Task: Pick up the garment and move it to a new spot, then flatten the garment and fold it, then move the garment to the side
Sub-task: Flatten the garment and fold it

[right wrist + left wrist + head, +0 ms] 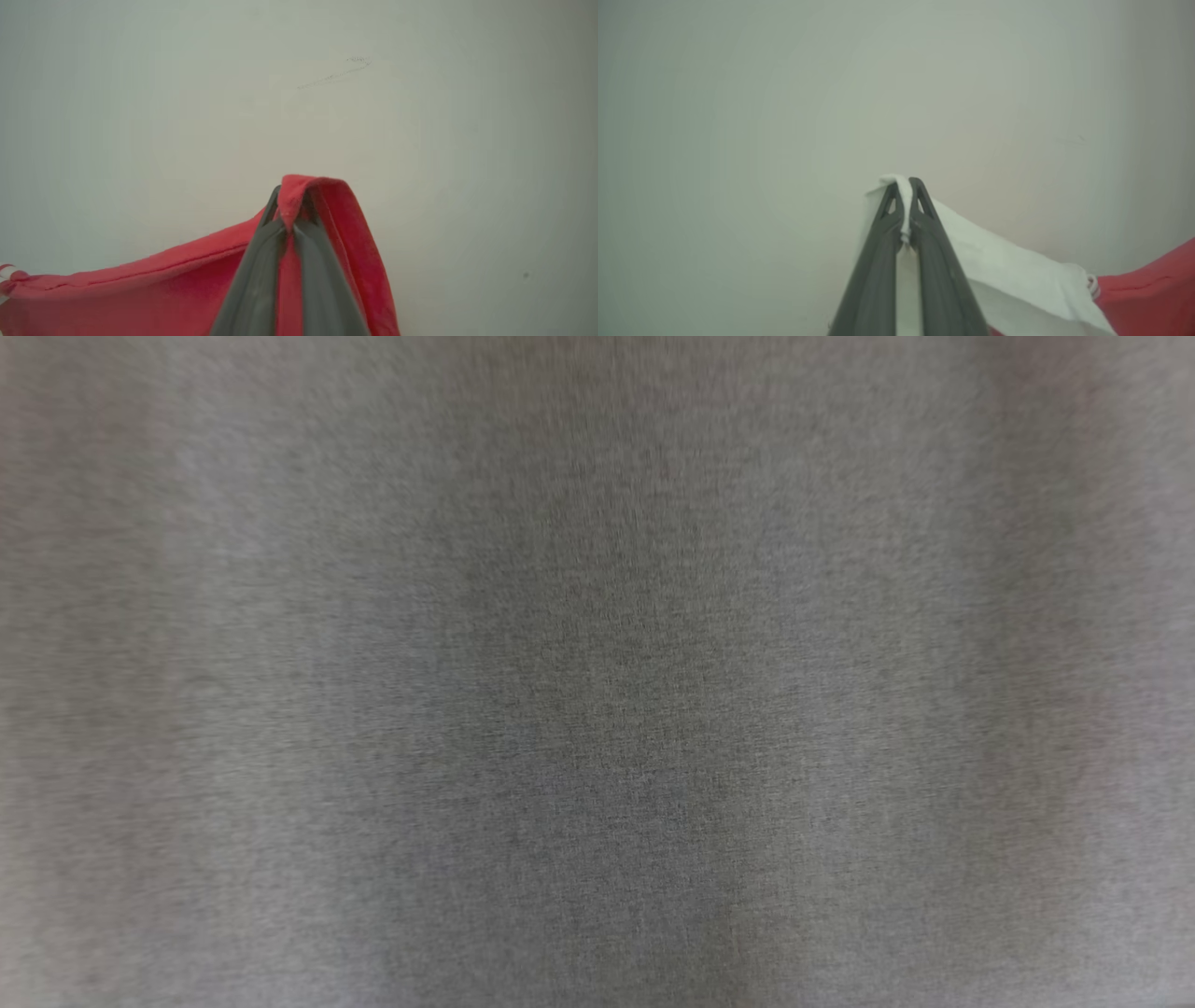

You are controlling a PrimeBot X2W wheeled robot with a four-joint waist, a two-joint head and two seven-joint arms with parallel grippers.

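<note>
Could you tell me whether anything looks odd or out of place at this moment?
The head camera faces a blurred grey weave, seemingly pressed near the lens. Otherwise nothing: the left gripper pinches the garment by its white edge, the right gripper its red edge.

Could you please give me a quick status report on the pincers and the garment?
Left pincer shut on garment, white part. Right pincer shut on its red part. Head view blurred grey, obstructions unclear.
</note>
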